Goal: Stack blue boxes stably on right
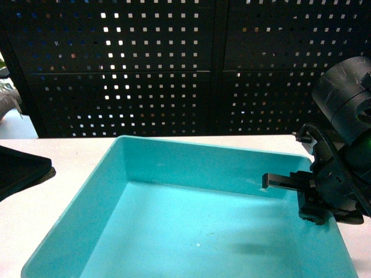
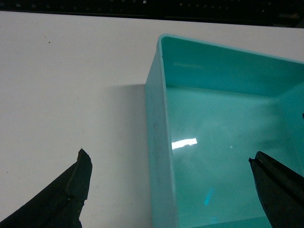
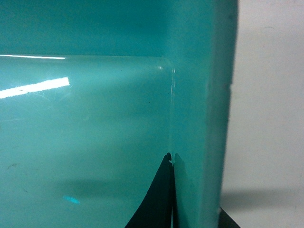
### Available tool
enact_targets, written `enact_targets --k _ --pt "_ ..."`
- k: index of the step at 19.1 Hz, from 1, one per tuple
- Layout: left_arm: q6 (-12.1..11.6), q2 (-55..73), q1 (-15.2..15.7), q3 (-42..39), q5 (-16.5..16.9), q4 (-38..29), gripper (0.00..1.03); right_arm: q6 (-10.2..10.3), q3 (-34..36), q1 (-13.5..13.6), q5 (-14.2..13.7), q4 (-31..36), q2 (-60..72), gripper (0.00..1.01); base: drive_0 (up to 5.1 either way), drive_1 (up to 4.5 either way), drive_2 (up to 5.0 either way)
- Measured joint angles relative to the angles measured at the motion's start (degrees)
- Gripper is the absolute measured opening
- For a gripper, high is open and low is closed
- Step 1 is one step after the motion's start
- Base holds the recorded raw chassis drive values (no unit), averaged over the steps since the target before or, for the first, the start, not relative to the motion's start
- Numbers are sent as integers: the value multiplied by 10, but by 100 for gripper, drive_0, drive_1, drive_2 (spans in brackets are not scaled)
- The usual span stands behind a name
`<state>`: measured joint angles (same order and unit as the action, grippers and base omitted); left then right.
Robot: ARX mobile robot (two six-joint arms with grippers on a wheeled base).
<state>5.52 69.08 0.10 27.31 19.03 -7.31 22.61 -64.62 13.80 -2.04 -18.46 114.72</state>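
One light turquoise blue box (image 1: 191, 231) fills the lower middle of the head view, resting on the white table. My right gripper (image 1: 310, 202) stands at its right wall. In the right wrist view the right gripper (image 3: 194, 186) is shut on that wall (image 3: 199, 118), one finger inside the tub and the other outside it. In the left wrist view my left gripper (image 2: 167, 156) is open wide and straddles the tub's left wall (image 2: 159, 142), one finger over the table and the other over the tub's floor, touching neither. The tub is plain and holds nothing.
The white table (image 1: 69, 150) runs around the tub on the left, back and right. A black perforated panel (image 1: 174, 69) closes off the back. A black part of my left arm (image 1: 20, 168) shows at the left edge.
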Motion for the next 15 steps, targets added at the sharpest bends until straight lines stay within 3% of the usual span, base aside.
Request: enact_targets --k 1,3,8,15 --pt "0 0 0 0 0 0 98 -1 8 4 0 18 -1 2 0 0 0" --pt "0 0 0 0 0 0 98 -35 30 28 -12 64 -8 2 0 0 0" --pt "0 0 0 0 0 0 98 -71 43 35 -16 84 -13 2 0 0 0" --pt "0 0 0 0 0 0 98 -82 40 35 -13 77 -13 2 0 0 0"
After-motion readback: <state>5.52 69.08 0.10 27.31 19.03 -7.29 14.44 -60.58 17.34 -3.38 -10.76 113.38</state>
